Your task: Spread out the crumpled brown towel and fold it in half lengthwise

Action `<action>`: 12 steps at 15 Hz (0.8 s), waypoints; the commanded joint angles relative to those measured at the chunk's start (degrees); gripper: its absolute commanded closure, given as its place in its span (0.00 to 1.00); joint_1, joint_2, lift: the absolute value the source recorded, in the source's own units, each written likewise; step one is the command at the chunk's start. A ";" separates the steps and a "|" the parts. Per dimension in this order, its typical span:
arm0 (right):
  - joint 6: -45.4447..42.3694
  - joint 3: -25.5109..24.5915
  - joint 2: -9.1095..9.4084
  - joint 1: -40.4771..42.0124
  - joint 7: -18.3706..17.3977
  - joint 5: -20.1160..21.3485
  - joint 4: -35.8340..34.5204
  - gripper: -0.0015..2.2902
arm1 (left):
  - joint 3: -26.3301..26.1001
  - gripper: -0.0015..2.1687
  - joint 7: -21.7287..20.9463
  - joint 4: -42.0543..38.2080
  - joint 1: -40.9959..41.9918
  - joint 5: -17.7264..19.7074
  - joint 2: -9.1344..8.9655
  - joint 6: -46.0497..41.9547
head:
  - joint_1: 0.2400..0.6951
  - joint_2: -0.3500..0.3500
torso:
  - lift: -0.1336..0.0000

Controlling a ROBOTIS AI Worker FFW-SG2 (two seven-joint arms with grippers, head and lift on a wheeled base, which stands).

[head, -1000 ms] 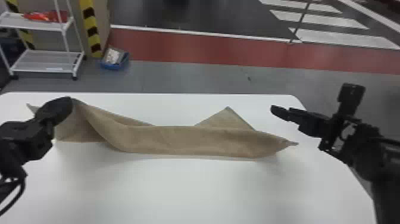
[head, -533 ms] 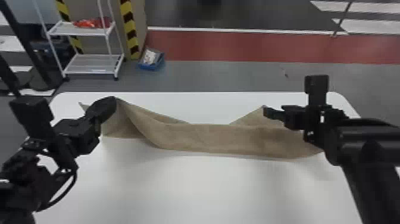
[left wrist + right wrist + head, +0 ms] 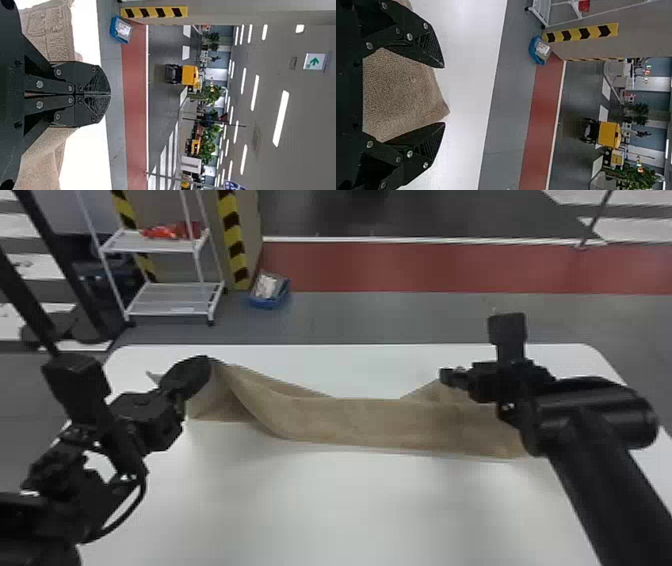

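One brown woven cloth towel (image 3: 360,417) lies in a long, uneven band across the far part of one white, smooth-topped table (image 3: 325,500), its left end lifted into a peak at the black two-fingered left gripper (image 3: 202,362). A triangular flap of it pokes out beyond the band on the right, near the black two-fingered right gripper (image 3: 450,375). The head view shows the whole run of cloth between the two grippers, while the left wrist view shows the left one's two flat fingers pressed together, pinching the towel, with cloth to both sides. In the right wrist view the other two fingers stand wide apart, and a towel corner appears between them; whether they touch it I can't tell. Past the table, the head view has one white metal rack (image 3: 172,310) with two shelves in sight, red items (image 3: 172,231) on the upper one, and one blue bin (image 3: 270,302) on the floor beside it. The left wrist view has one green-and-white arrow sign (image 3: 315,61) high up in the room.
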 commanded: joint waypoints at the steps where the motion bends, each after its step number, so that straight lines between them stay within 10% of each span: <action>1: -0.24 -0.08 0.02 -1.35 -0.06 0.69 2.83 0.19 | 0.09 0.88 -0.04 -0.07 0.13 -0.08 0.08 -0.38 | 1.00 0.50 | 0.07; 12: 4.86 -0.34 -0.60 -4.60 3.20 2.36 6.96 0.45 | 0.01 0.88 -0.04 0.19 -0.04 -0.78 -0.10 -0.38 | 1.00 0.48 | 0.07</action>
